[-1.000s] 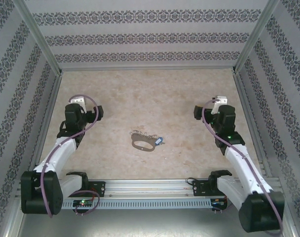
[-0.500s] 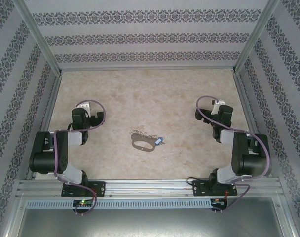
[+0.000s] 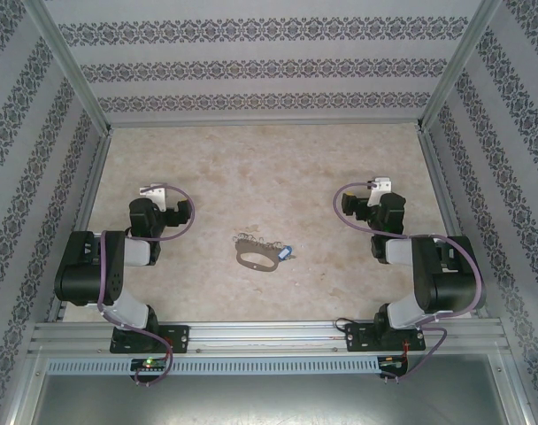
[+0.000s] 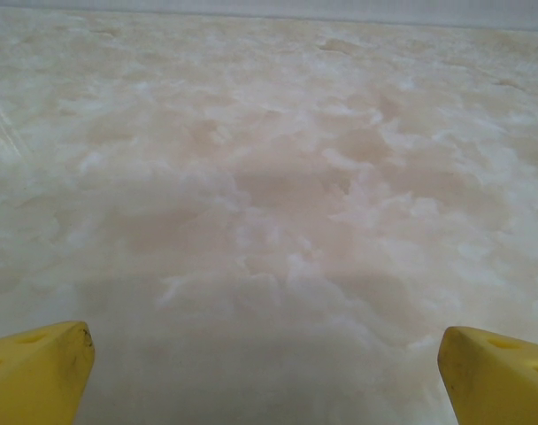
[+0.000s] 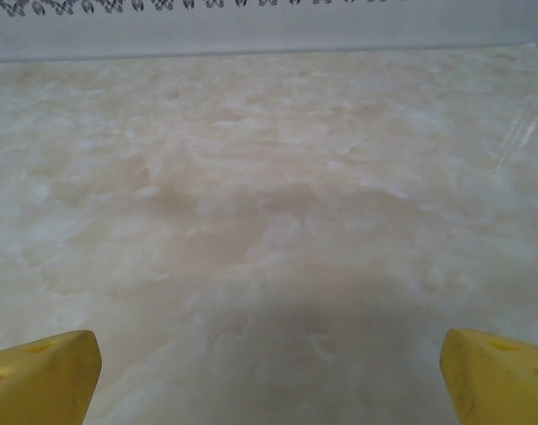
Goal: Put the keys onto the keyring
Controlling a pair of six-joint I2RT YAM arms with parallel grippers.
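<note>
Keyring (image 3: 256,258), seen from above, lay flat near the middle of the table (image 3: 251,168), a little toward your near edge. Its long axis ran left to right, with the row of thin rings (image 3: 256,243) along the far side. The key (image 3: 286,252) sat just beside the loop's right end, touching it or nearly so; at that size you could not tell which way its metal part pointed. The left gripper (image 3: 154,189) and right gripper (image 3: 380,185) sat out to either side, well apart from the keyring and aimed toward the far wall (image 3: 269,66) rather than at it. From the left wrist you saw two yellow fingers (image 4: 39,372) at the bottom corners, spread wide with nothing between them but bare table. From the right wrist it was the same: fingers (image 5: 39,372) wide apart and empty, with the wall's patterned strip across the top. By my reckoning the loop would be light, stiff and slick, and it lay too flat to get under easily. You would do best to pinch it across its narrow width at the left end, away from the rings and the key. The key looked lighter yet and apt to skid, so take it by the blue head and leave the metal free to thread. The wire rings seemed thin enough to bend, so go gently there.
</note>
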